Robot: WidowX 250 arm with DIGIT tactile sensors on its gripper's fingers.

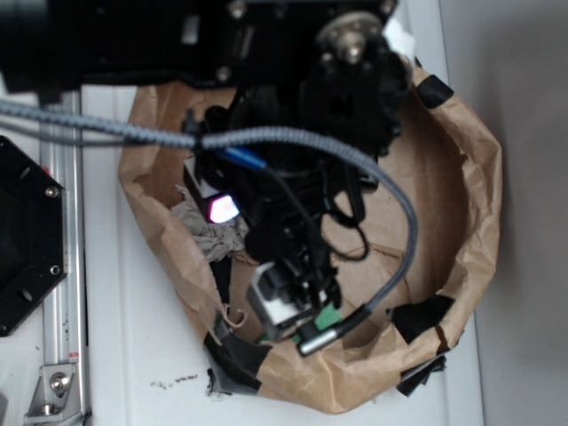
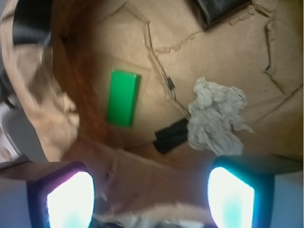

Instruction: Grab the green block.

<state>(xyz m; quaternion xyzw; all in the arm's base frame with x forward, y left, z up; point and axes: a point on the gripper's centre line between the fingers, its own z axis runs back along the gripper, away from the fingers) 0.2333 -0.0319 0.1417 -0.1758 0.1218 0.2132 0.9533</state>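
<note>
Green block [image 2: 123, 98] lies flat on the brown paper floor of the bag [image 2: 228, 57], ahead of the claw [image 2: 151, 199] and a little toward its left pad in the wrist view, with nothing touching it. Its long axis runs nearly straight away from the claw, so the open jaws, glowing pads spread wide with nothing between them, would span its short width. It is thin, bright green, smooth and straight-edged; a crumpled grey wad [image 2: 216, 116] sits off toward the right pad.
</note>
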